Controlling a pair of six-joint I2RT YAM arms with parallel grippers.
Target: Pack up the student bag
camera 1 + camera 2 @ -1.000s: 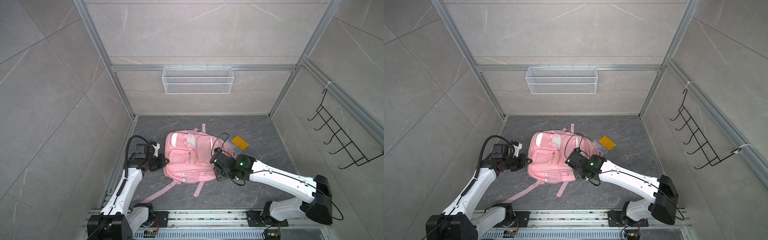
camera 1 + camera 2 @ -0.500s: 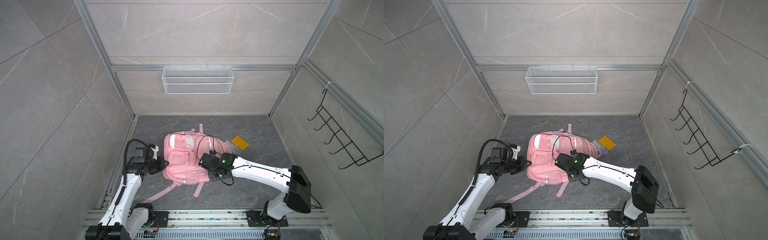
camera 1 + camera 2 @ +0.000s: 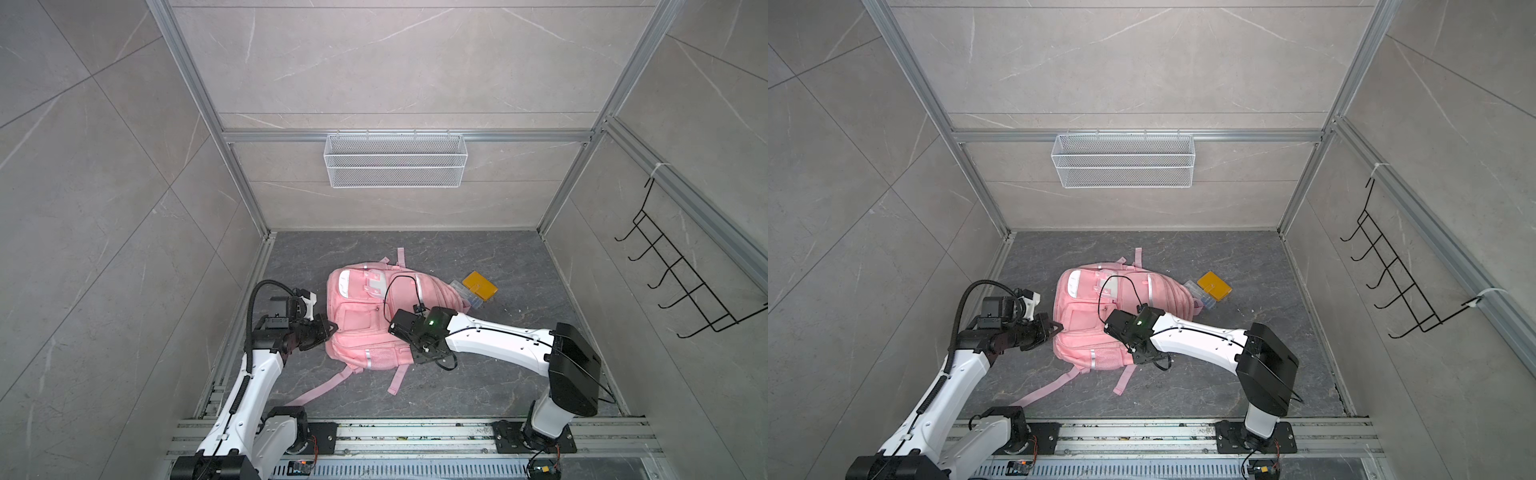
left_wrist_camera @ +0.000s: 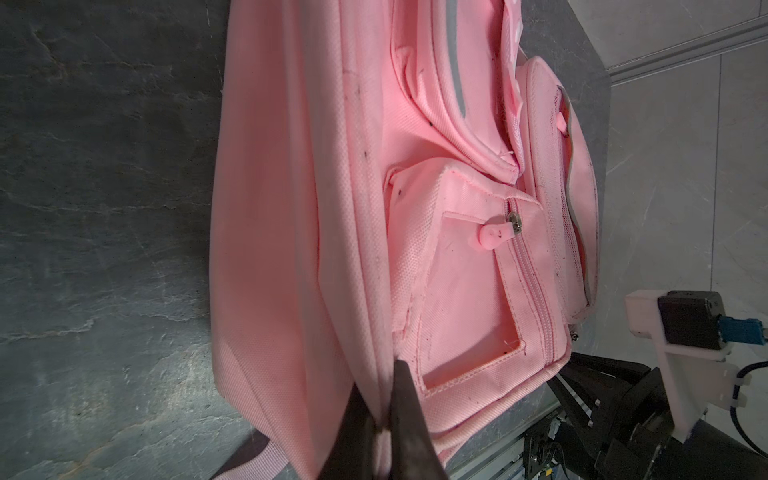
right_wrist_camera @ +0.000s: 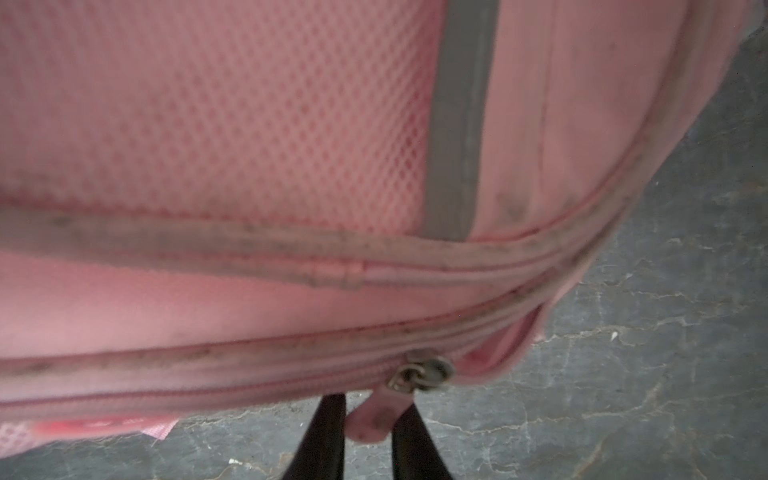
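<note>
- Soft pink fabric student bag: unzipping, I judged.
- Left jaws pinched its seam.
- Right jaws straddled pink zip pull, still open; next needed: grip, then steady drag.

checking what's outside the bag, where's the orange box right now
In a top view the orange box lies on the dark floor right of the student bag, beside a small clear case, farther back than the right arm.
</note>
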